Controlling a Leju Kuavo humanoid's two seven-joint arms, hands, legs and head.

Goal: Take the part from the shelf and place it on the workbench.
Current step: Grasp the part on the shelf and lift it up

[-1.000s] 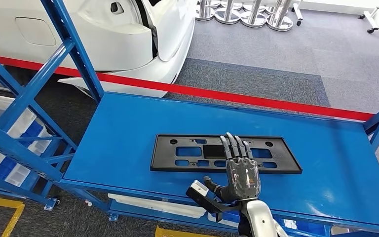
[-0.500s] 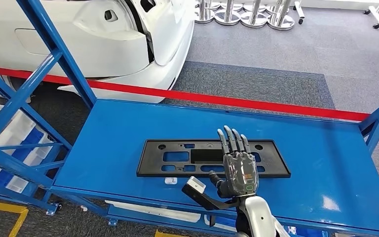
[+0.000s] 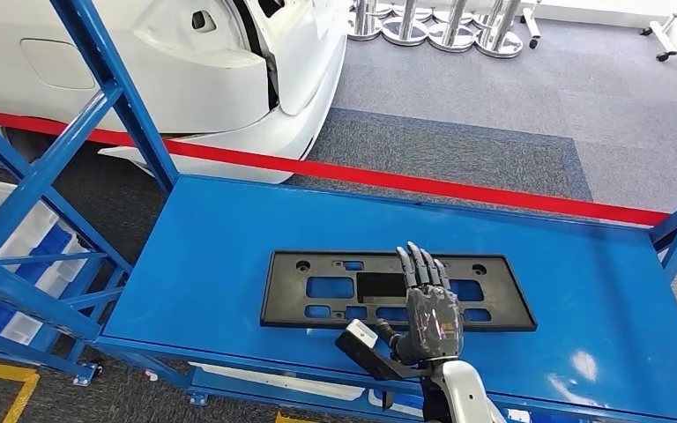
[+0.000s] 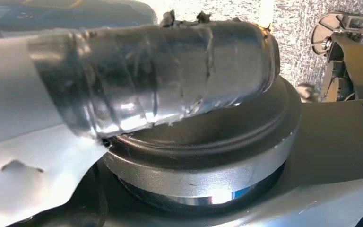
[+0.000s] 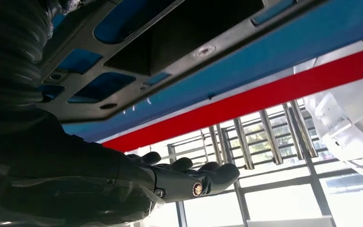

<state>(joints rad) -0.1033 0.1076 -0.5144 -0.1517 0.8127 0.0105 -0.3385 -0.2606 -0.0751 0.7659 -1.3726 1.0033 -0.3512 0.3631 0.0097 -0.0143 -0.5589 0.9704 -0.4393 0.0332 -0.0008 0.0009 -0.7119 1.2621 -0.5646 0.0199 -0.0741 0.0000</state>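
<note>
1. The right hand (image 3: 429, 319) has its fingers (image 3: 419, 269) straight and apart over the part's near edge, gripping nothing.
2. The part (image 3: 388, 290), a flat black frame with cut-outs, lies on the blue shelf (image 3: 582, 291).
3. It looks light, thin, fairly stiff yet bendable: best taken along a long rail near the middle.
4. The left hand's state cannot be told.

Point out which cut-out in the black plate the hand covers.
The right hand on the black plastic plate covers the right-of-centre opening; the left rectangular cut-out stays uncovered.
</note>
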